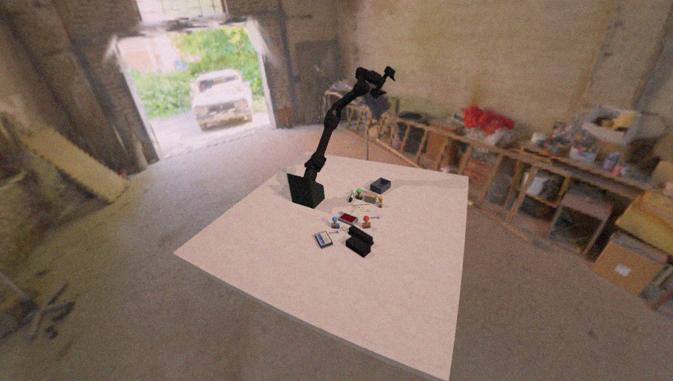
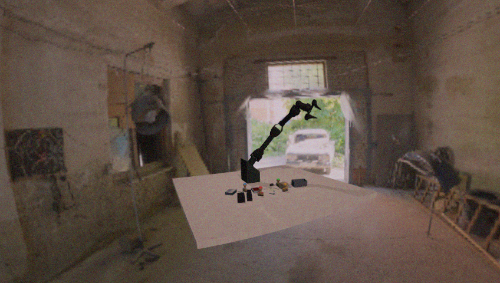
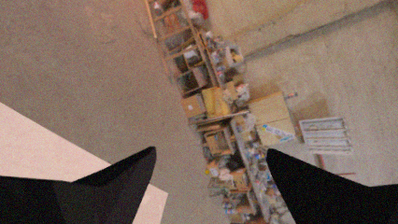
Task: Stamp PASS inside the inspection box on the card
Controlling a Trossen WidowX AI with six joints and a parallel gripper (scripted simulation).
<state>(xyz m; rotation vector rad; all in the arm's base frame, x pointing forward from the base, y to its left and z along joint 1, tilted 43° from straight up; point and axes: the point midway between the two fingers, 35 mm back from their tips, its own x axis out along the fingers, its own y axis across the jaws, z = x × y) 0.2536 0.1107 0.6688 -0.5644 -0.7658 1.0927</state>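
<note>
Black hand (image 1: 388,86) (image 2: 318,112) (image 3: 211,153) open and empty, I can't tell which stamp on the surface (image 1: 401,292) (image 2: 217,217) (image 3: 37,145), green-knobbed (image 1: 359,193) (image 2: 278,181), yellow-knobbed (image 1: 380,201) (image 2: 285,187), red-knobbed (image 1: 366,221) (image 2: 260,190) or blue-knobbed (image 1: 335,221) (image 2: 244,187), is PASS, but I'd expect it light, rigid, perhaps slippery, and pinch below its knob.

The slender matte-black six-joint arm (image 1: 327,129) (image 2: 268,137) rises from its blocky, dark wedge-shaped base (image 1: 301,192) (image 2: 249,174) and leans up and outward, nearly straight through its middle joints. At its far end the wrist (image 1: 363,85) (image 2: 294,110) bends over toward level (well above the base, in both outside views). The black parallel-jaw gripper (image 1: 386,82) (image 2: 315,110) (image 3: 211,153) stands open, its two tapered, pointed fingers wide apart with nothing between them.
</note>
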